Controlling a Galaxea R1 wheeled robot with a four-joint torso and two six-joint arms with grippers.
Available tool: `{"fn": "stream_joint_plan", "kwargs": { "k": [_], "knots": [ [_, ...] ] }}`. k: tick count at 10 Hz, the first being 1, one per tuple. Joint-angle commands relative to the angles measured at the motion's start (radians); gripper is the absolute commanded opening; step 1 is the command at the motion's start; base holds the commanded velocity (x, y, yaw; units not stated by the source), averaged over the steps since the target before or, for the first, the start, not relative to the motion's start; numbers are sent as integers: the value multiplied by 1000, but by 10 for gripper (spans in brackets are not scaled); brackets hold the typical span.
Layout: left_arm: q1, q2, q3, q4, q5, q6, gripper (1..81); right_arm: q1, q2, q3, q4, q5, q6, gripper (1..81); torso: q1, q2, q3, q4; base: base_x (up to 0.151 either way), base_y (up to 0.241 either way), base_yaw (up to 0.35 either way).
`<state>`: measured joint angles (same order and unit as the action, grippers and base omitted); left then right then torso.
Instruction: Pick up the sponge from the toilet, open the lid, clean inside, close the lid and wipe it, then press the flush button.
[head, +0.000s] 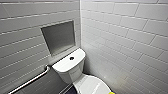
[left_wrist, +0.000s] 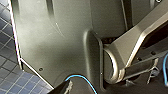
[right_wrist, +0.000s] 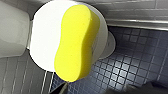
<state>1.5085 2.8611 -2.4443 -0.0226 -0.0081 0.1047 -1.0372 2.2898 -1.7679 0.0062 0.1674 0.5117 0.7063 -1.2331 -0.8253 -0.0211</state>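
Observation:
The white toilet (head: 68, 65) stands in the corner, and the dark flush button (head: 71, 58) sits in the middle of its flat tank top. In front of the tank the glossy lid (head: 92, 86) is down. A sliver of the yellow sponge (head: 111, 93) shows at the lid's front right edge. In the right wrist view the sponge (right_wrist: 75, 42) looms large across the shut lid (right_wrist: 43, 37), one end reaching past the rim over the floor tiles. My right gripper holds it. The tank (right_wrist: 11, 30) lies to one side.
White tiled walls meet close behind the toilet, with a recessed niche (head: 58, 37) above the tank. A metal grab bar (head: 30, 81) runs along the left wall. Dark blue floor tiles (right_wrist: 130, 57) surround the bowl. The left wrist view shows the robot's own dark body over floor tiles (left_wrist: 10, 75).

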Motion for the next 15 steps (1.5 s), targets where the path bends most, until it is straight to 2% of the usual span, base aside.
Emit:
{"fn": "stream_joint_plan", "kwargs": {
  "k": [1,5,6,7,9,15],
  "knots": [
    [19,6,8,10,76,7,811,110,-30,-16,8,-32,34,811,64,-99,-93,0,0,0,0],
    [34,11,8,15,74,7,811,208,-39,7,9,-37,80,811,151,-238,-222,0,0,0,0],
    [34,12,8,12,77,7,811,232,-43,16,8,-42,94,811,111,-177,-164,0,0,0,0],
    [34,12,8,12,79,7,811,249,-44,22,9,-45,99,811,132,-208,-194,0,0,0,0],
    [37,15,8,13,80,7,811,272,-28,22,8,-46,105,811,148,-231,-217,0,0,0,0],
    [37,18,-6,13,76,7,811,242,113,-83,8,-60,120,811,150,-230,-219,0,0,0,0]
  ]
}}
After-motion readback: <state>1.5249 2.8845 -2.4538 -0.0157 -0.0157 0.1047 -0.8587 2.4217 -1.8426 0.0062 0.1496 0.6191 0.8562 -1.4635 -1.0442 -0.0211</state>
